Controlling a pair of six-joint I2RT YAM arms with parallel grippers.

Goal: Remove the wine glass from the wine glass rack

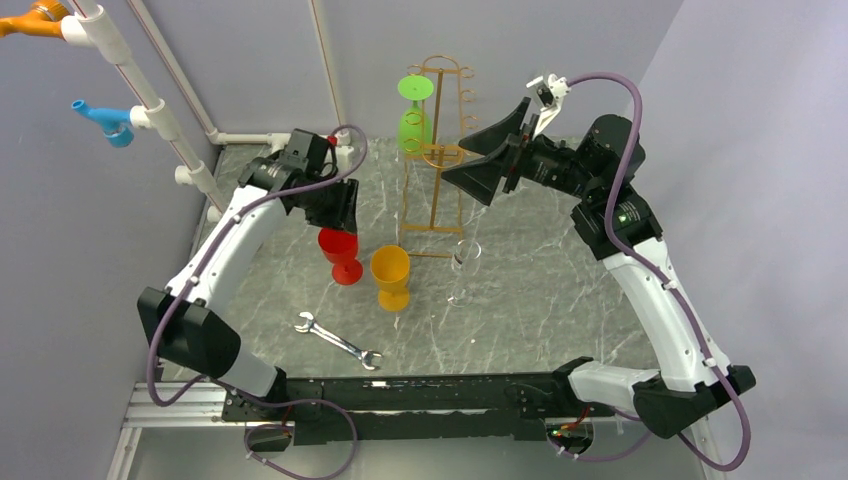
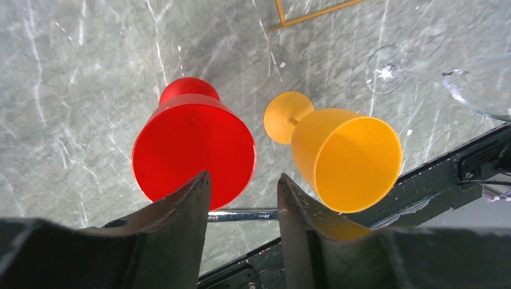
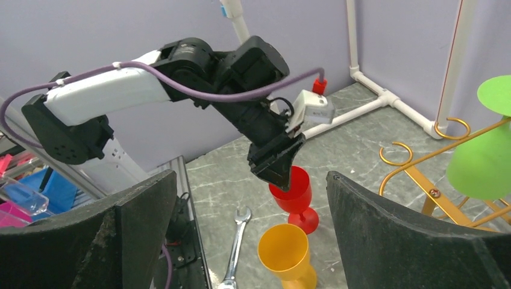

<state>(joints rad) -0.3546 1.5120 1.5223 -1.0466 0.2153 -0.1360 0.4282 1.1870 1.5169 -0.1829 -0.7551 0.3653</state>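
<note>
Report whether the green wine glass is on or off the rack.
On. The green wine glass hangs upside down, foot uppermost, from the gold wire rack and its loops.

Bright, even light; wrist views perhaps slightly soft.

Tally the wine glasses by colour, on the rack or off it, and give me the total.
Red wine glass: 1
Orange wine glass: 1
Green wine glass: 1
Clear wine glass: 1
Total: 4
</note>
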